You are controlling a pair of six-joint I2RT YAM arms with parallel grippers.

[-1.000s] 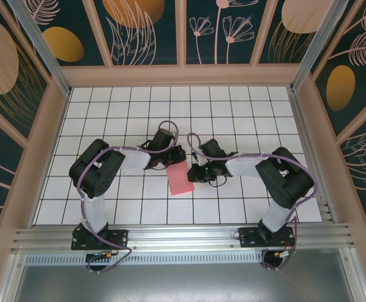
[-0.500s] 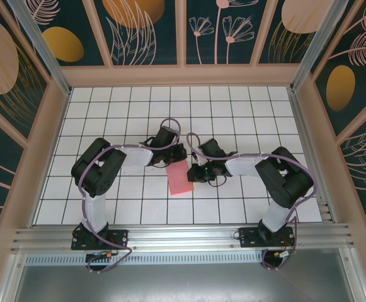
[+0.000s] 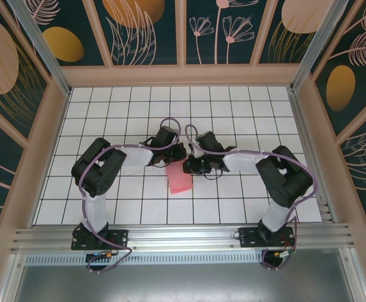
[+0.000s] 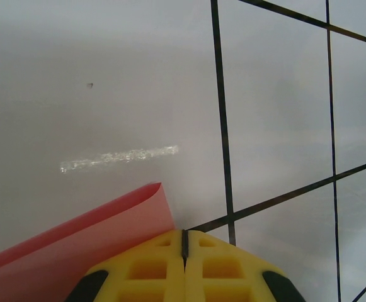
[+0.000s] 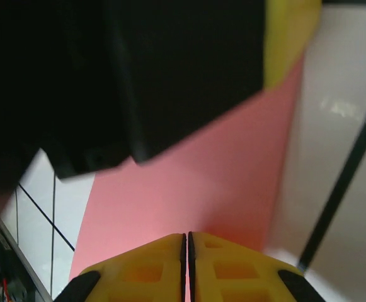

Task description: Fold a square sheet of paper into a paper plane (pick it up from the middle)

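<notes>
Paper (image 3: 181,178), folded to a small rectangle, lies mid-table (image 3: 107,100) btwn the arms. L gripper (image 4: 184,234) has its jaws fully together by the paper's far corner. R gripper (image 5: 187,238) is closed too, tips over the paper, raised and moving. Can't tell if either nips it.

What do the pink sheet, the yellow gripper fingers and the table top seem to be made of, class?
Pink sheet: likely thin matte paper; its edge curls and holds a fold.
Yellow fingers: probably moulded plastic, smooth, with ribbed hollow cells.
Table top: a hard white board with black grid lines, slightly glossy; a smeared streak catches the light. Its exact material is unclear.
</notes>
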